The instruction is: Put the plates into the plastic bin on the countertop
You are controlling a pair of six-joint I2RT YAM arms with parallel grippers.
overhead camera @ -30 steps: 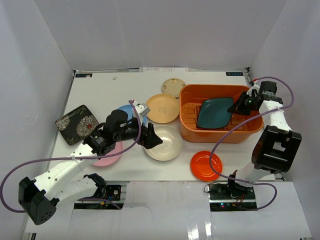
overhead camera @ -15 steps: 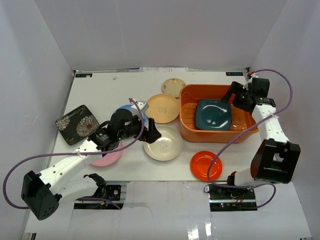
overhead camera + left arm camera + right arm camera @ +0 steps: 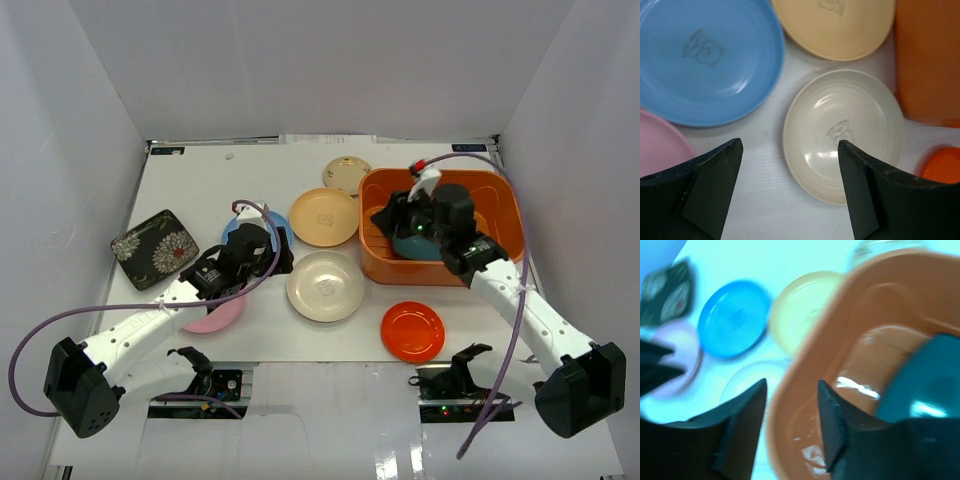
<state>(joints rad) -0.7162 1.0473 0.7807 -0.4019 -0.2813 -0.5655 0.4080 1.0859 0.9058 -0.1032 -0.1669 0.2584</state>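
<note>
Left claw (image 3: 789, 146) is spread wide and empty, and the cream plate (image 3: 845, 135) sits at its 4 o'clock in the top view, so I'd hook one finger under the near rim and pinch the lip. Right claw (image 3: 792, 387) looks parted and empty over the orange bin (image 3: 390, 270), which is at the plate's 2 o'clock with a teal plate (image 3: 925, 380) already inside. I'd get that arm clear first.
</note>
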